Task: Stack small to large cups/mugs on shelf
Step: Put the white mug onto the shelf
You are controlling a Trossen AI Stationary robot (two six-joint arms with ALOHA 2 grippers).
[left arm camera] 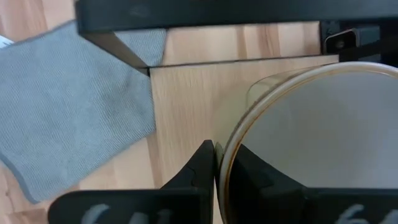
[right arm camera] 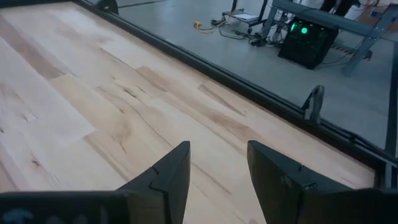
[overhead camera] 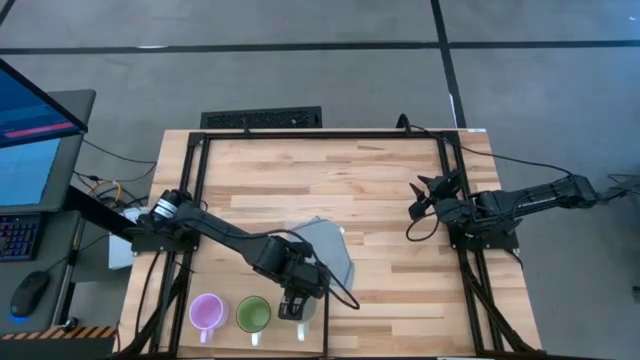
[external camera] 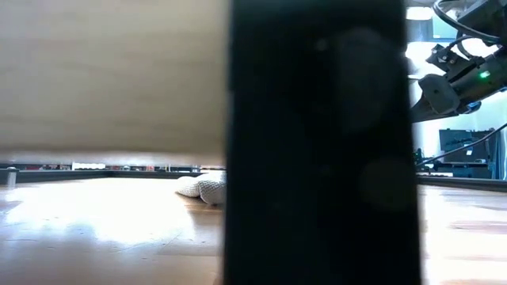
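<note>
Lined up in a row on the pale shelf (overhead camera: 225, 335) at the near edge of the tabletop (overhead camera: 380, 200): light purple mug (overhead camera: 207, 312) farthest left, green mug (overhead camera: 253, 315) just beside it on the right, then cream-white mug (overhead camera: 300, 318) next right again, mostly covered from above by the left arm. Taking the cream-white mug as the landmark: left gripper (overhead camera: 296, 305) directly over it, fingers (left arm camera: 200, 169) clenched on its rim, one finger outside the wall and one inside, as seen in the left wrist view where the mug's pale interior (left arm camera: 323, 134) fills the space beside them. Grey folded cloth (overhead camera: 325, 250) just behind the cream-white mug, on the striped tabletop, touching or nearly touching the black frame rail (left arm camera: 186, 12) that edges the shelf. Far to the right of the cream-white mug and well apart from it, right gripper (overhead camera: 422, 198) hanging above bare tabletop near the right-hand frame rail, fingers (right arm camera: 171, 174) released and spread, grasping nothing. In the low view, mostly a dark upright blocking the middle, with part of an arm visible high at the right.
</note>
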